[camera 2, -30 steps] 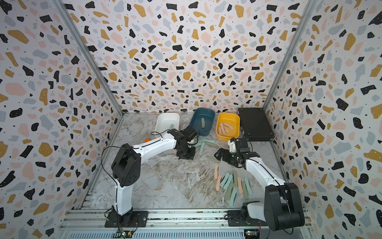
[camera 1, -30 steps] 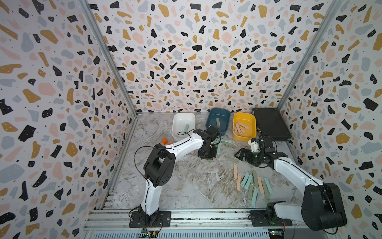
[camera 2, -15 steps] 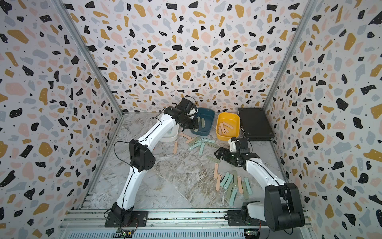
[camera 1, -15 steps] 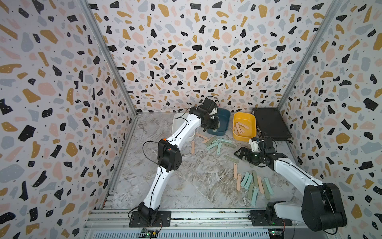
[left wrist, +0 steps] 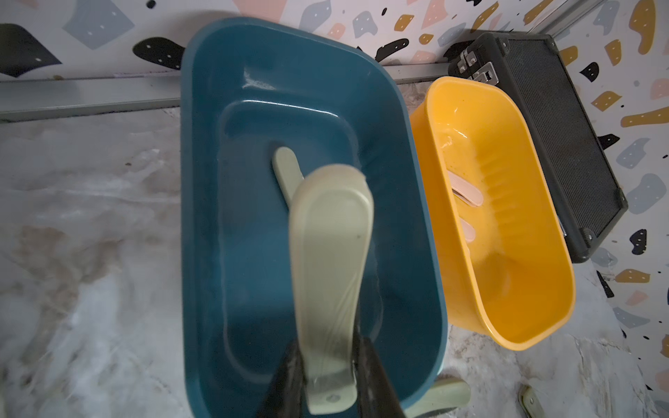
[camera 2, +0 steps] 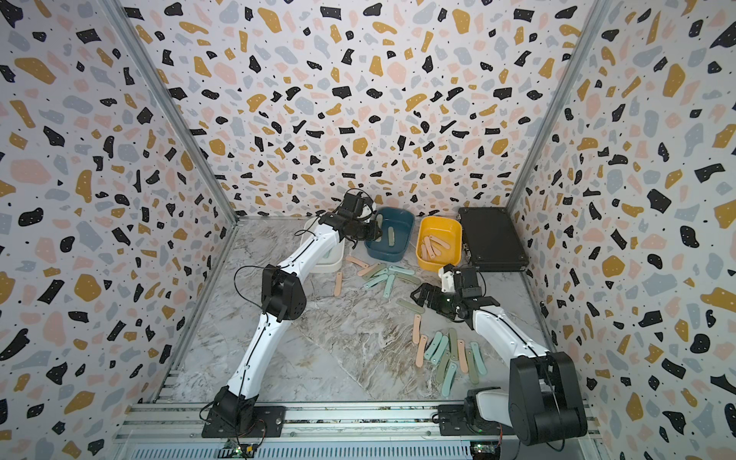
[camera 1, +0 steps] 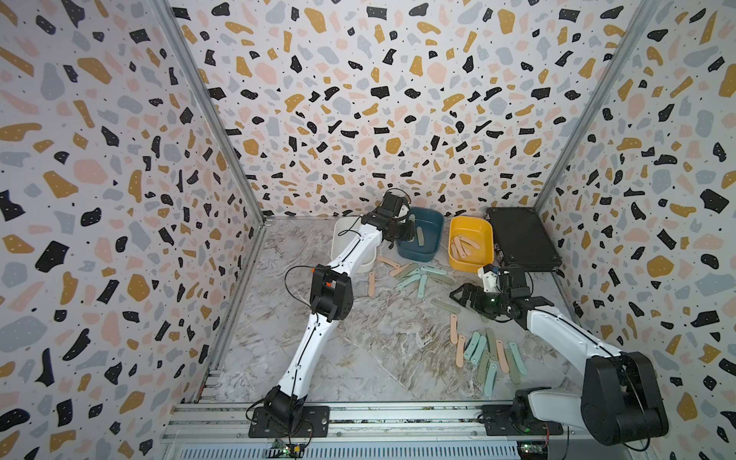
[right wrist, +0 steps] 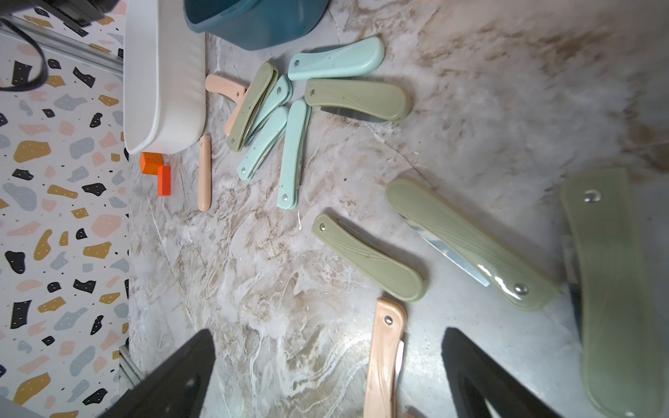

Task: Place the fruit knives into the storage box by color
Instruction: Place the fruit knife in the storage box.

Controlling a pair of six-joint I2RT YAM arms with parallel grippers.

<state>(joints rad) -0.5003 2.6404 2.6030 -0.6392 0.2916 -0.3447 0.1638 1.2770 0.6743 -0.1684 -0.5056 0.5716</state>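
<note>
Item: left hand point(left wrist: 329, 376) clamped on sage knife point(left wrist: 331, 253) over teal tub point(left wrist: 202, 181); I'd lower before release, avoiding rim; right hand point(right wrist: 325, 362): jaws apart, empty

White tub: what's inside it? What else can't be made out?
White tub, inside: both top views, left arm covers most; right wrist view shows only its outer wall.
Knife in teal tub: left wrist view, partly behind the held knife.
Nearest sage knife: right wrist view, cut by the edge.
</note>
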